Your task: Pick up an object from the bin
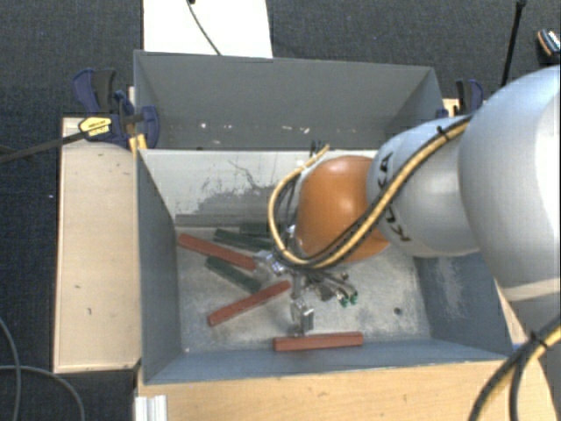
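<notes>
Lying left of centre on the grey metal bin (162, 261) floor: heap of reddish-brown and dark green flat sticks (230, 274). Gripper (302, 319) hangs low mid-floor, just above a reddish-brown flat stick (320, 342) along the front wall; how far open, or whether holding anything, cannot tell. Orange wrist cover (337, 204) above.

Arm (491, 174) cut off at right frame edge. Orange wrist cover (337, 204) hides mid-floor of bin (280, 95) and right ends of dark green sticks (235, 233). Small green bit (350, 299) beside wrist: too small to identify.
</notes>
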